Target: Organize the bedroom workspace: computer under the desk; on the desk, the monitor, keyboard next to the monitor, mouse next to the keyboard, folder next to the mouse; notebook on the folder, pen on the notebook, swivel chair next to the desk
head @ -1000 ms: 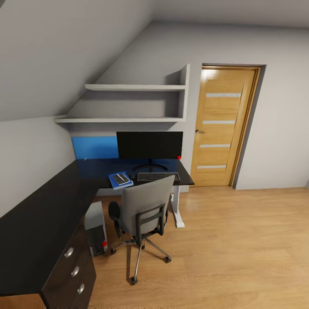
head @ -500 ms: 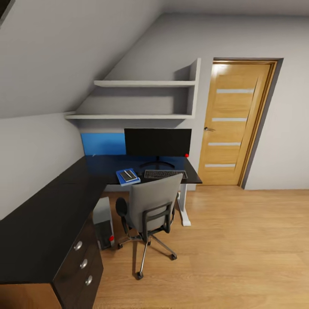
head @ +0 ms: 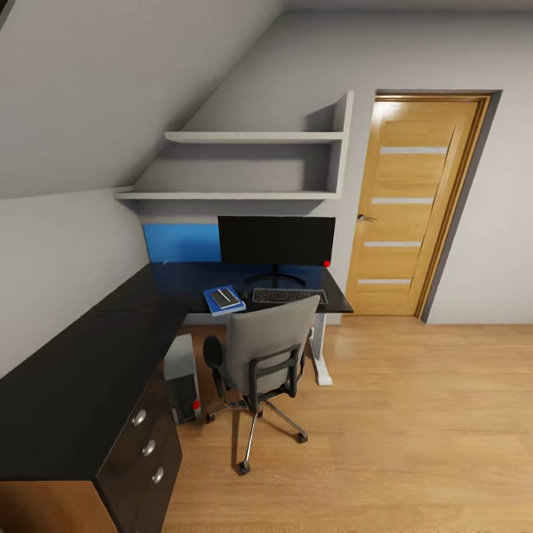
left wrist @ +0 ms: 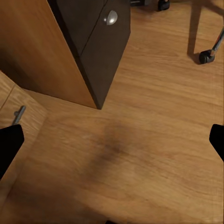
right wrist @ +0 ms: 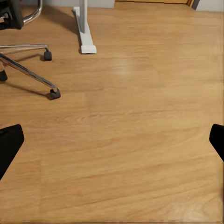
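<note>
Head view shows the swivel chair [head: 263, 363] drawn up at the desk [head: 133, 296], the folder [head: 224, 300] stack beside the keyboard [head: 289, 295]; both wrist views show fingers [left wrist: 10, 144] spread wide, empty, so only a final check seems left.

The monitor [head: 276, 240] stood at the back of the counter [head: 89, 355]. The keyboard [head: 289, 296] lay just in front of the monitor. The folder [head: 224, 300] lay to the left of the keyboard, with the notebook [head: 225, 297] on top of it. The swivel chair [head: 260, 361] stood on the floor [head: 414, 422] in front of the keyboard. The computer [head: 182, 377] stood under the counter, to the left of the chair. The door [head: 409, 211] was to the right of the monitor, and two shelves [head: 244, 166] hung above it.
</note>
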